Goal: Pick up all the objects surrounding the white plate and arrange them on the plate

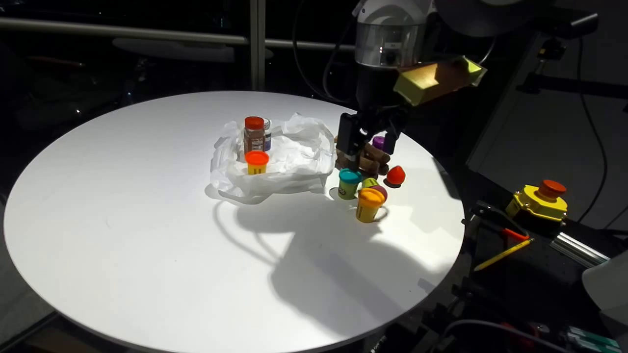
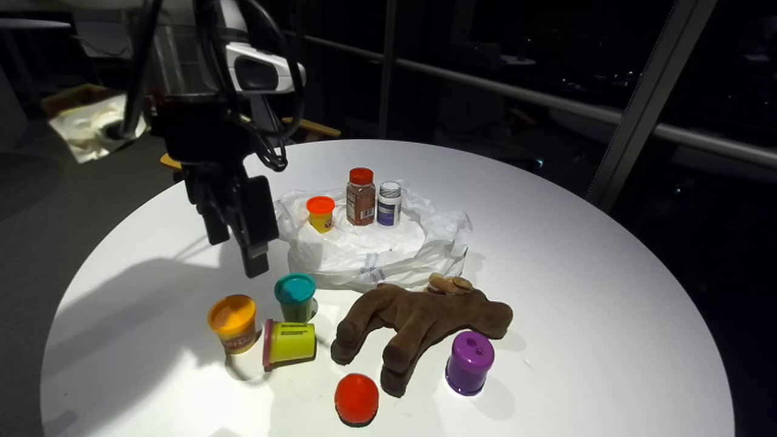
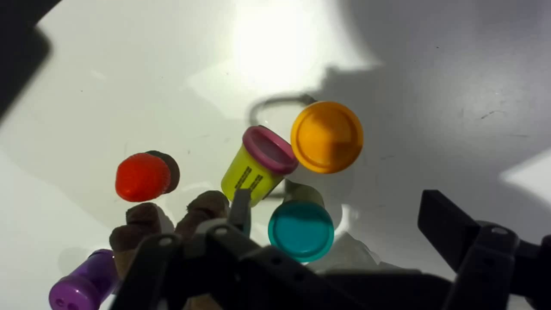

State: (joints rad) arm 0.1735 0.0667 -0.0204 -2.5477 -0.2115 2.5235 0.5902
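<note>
White plate [image 2: 419, 270] is holding jar [image 2: 361, 203], bottle [image 2: 388, 212] and red-lidded tub [image 2: 321, 215], your gripper [image 3: 338, 211] is hovering spread and empty, and three other tubs [image 2: 291, 343], red piece [image 2: 356, 399], purple pot [image 2: 469, 362] and brown plush [image 2: 419, 318] are waiting off-plate.

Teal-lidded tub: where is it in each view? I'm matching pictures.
In an exterior view: teal-lidded tub, just right of centre.
In an exterior view: teal-lidded tub, lower left of centre.
Wrist view: teal-lidded tub, below centre, slightly right.
Shared landmark: orange-lidded tub, nearby in all three.
</note>
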